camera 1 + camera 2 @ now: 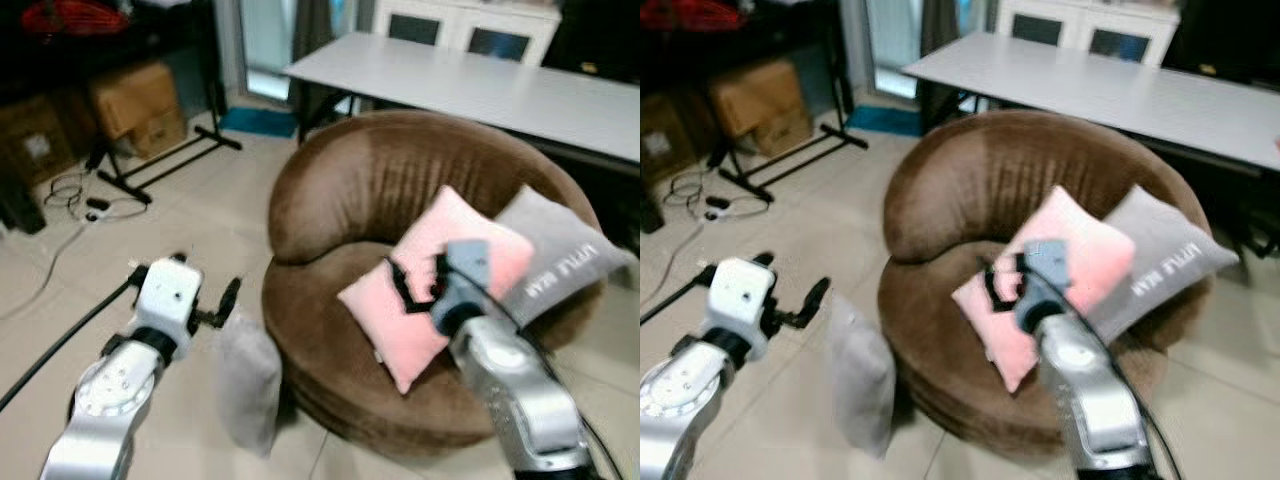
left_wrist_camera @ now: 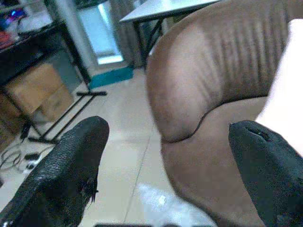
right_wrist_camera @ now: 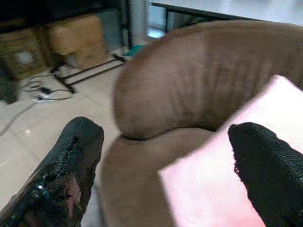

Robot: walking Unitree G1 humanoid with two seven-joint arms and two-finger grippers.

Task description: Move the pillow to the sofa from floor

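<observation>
Left eye view: the grey pillow stands on the floor at lower centre-left, leaning against the round brown sofa. The left gripper hovers well above its top edge; the right gripper sits before the pink pillow on the seat, beside a grey printed cushion.

Right eye view: same layout, with a white table across the top.

Left wrist view: fingers spread wide, holding nothing.

Right wrist view: fingers likewise wide apart, pink fabric between them.

Risk: a shallow pinch on the limp top edge could slip, or the right arm could nudge the pink pillow off the seat
</observation>
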